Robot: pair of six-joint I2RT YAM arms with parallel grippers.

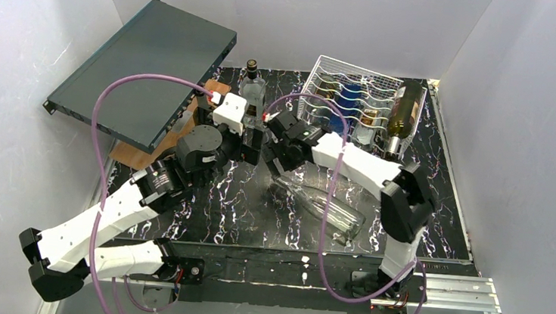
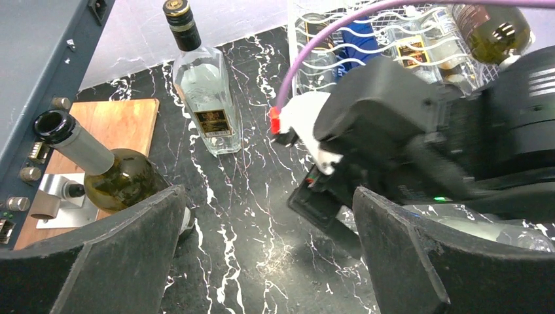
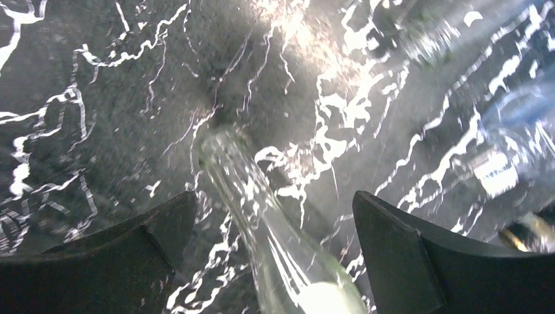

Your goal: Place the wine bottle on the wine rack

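Observation:
A clear glass wine bottle [image 1: 325,208] lies on its side on the black marble table [image 1: 240,207], neck toward the far left. My right gripper [image 1: 275,164] is open and low over that neck. In the right wrist view the neck [image 3: 252,196] runs between the two spread fingers of my right gripper [image 3: 275,199] without touching them. My left gripper [image 1: 251,149] is open and empty just left of the right one. The left wrist view shows table and part of my right gripper between the fingers of my left gripper [image 2: 268,196]. The white wire wine rack [image 1: 326,76] stands at the back right and holds several bottles.
A dark olive bottle [image 1: 405,111] rests at the rack's right end. A square clear bottle [image 1: 251,86] stands at the back centre, also in the left wrist view [image 2: 206,98]. A dark green bottle [image 2: 111,173] stands by a wooden board [image 2: 124,118]. A tilted dark-teal case [image 1: 146,69] leans at the left.

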